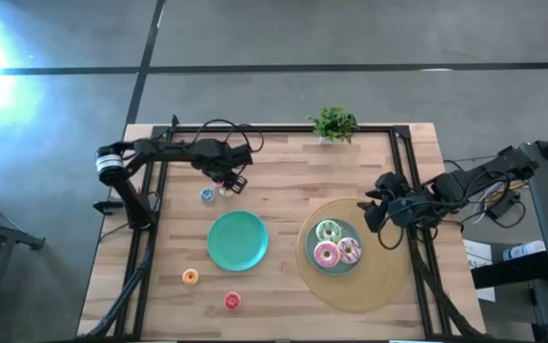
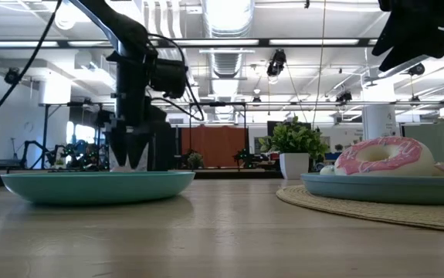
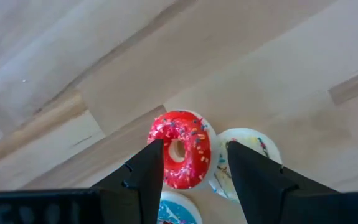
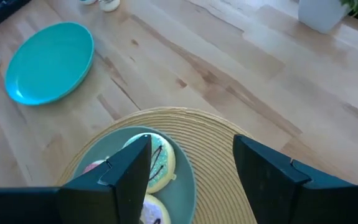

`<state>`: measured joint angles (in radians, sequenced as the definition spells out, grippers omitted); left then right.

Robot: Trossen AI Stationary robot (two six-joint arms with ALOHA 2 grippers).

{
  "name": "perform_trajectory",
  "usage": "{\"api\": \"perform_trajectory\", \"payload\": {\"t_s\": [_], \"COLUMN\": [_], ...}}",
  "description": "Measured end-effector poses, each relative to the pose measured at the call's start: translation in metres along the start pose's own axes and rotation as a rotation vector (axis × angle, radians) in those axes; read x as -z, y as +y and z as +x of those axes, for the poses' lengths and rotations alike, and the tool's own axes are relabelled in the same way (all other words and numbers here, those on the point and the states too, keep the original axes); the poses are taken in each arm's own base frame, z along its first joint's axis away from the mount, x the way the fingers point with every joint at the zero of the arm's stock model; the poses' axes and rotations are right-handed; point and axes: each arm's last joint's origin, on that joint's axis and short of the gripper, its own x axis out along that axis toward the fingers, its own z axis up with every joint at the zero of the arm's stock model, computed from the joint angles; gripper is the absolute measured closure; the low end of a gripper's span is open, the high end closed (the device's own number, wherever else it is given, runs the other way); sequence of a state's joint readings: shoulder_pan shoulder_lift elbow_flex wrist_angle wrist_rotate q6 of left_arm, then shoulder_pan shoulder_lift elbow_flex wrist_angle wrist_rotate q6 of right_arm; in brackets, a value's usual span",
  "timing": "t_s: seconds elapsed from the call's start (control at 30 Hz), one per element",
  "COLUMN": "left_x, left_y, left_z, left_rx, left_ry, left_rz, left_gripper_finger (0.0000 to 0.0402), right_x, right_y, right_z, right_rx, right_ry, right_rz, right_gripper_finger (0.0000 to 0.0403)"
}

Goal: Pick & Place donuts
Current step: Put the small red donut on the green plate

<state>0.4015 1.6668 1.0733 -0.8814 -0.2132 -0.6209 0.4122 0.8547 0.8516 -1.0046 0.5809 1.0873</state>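
My left gripper (image 1: 233, 181) is open and low over the table's far left part, pointing down. In its wrist view the left gripper (image 3: 194, 144) straddles a tiny red sprinkled donut (image 3: 180, 149). A white-iced one (image 3: 248, 163) and a bluish one (image 3: 180, 213) lie beside it. My right gripper (image 1: 374, 211) hangs open beyond the teal plate (image 1: 322, 268) that holds the green (image 1: 328, 231), pink (image 1: 326, 253) and white-purple (image 1: 349, 251) donuts. An orange donut (image 1: 190, 277) and another red donut (image 1: 233, 301) lie near the table's front. My left gripper has one finger (image 3: 147, 168) on each side of the red donut's rim (image 3: 160, 134), coming from above. The donut lies flat on the table. Whether either finger touches it, I cannot tell.
An empty teal plate (image 1: 237, 240) sits mid-table, between the left gripper and the front donuts. The donut plate rests on a round woven mat (image 1: 388, 286). A potted plant (image 1: 333, 124) stands at the far edge. A black frame rail (image 1: 150, 238) runs along each side.
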Motion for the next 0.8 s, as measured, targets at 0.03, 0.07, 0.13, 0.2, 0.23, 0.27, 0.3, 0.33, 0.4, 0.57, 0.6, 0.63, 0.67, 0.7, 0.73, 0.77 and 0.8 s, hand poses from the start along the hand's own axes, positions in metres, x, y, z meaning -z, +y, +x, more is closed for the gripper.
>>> {"api": "perform_trajectory", "payload": {"t_s": [0.03,0.07,0.13,0.2,0.23,0.27,0.3,0.33,0.4,0.57,0.6,0.63,0.67,0.7,0.73,0.77,0.8], "left_x": [0.000,0.000,0.000,0.001,0.001,0.000,0.000,0.000,0.000,0.000,0.000,0.000,0.000,0.000,0.001,0.002,0.002], "left_y": [0.000,-0.001,-0.001,-0.001,-0.002,-0.002,-0.002,-0.002,-0.002,-0.002,-0.002,-0.002,-0.001,-0.001,-0.001,-0.002,-0.003], "left_z": [0.001,0.003,0.006,0.008,0.009,0.010,0.010,0.011,0.011,0.010,0.010,0.010,0.009,0.007,0.004,0.002,-0.003], "left_rx": [-0.004,-0.007,-0.012,-0.012,-0.013,-0.015,-0.017,-0.017,-0.017,-0.024,-0.024,-0.023,-0.022,-0.018,-0.015,-0.016,-0.019], "left_ry": [0.006,0.013,0.023,0.038,0.042,0.044,0.046,0.046,0.046,0.038,0.038,0.037,0.035,0.030,0.020,0.008,-0.006], "left_rz": [0.002,0.004,0.007,0.020,0.027,0.028,0.028,0.028,0.031,0.045,0.049,0.049,0.049,0.049,0.050,0.052,0.052], "left_gripper_finger": [0.0248,0.0248,0.0248,0.0251,0.0255,0.0260,0.0267,0.0275,0.0296,0.0365,0.0378,0.0389,0.0394,0.0396,0.0397,0.0398,0.0399], "right_x": [0.000,0.000,0.000,0.000,0.000,0.001,0.001,0.001,0.001,0.001,0.002,0.002,0.002,0.002,0.002,0.002,0.002], "right_y": [0.000,0.000,0.000,0.001,0.001,0.001,0.002,0.002,0.003,0.006,0.006,0.006,0.007,0.007,0.007,0.007,0.007], "right_z": [0.000,0.000,0.000,0.001,0.001,0.002,0.002,0.002,0.003,0.006,0.007,0.007,0.007,0.008,0.008,0.008,0.008], "right_rx": [0.000,0.000,0.001,0.004,0.006,0.008,0.010,0.011,0.015,0.017,0.019,0.020,0.023,0.023,0.023,0.023,0.023], "right_ry": [0.000,0.000,0.000,0.001,0.002,0.003,0.004,0.004,0.006,0.007,0.009,0.009,0.010,0.011,0.011,0.011,0.011], "right_rz": [0.003,0.006,0.006,0.004,0.003,0.005,0.007,0.007,0.004,0.002,0.000,-0.001,-0.002,-0.003,-0.003,-0.003,-0.003], "right_gripper_finger": [0.0183,0.0183,0.0183,0.0183,0.0183,0.0183,0.0183,0.0183,0.0183,0.0183,0.0183,0.0183,0.0183,0.0183,0.0183,0.0183,0.0183]}}
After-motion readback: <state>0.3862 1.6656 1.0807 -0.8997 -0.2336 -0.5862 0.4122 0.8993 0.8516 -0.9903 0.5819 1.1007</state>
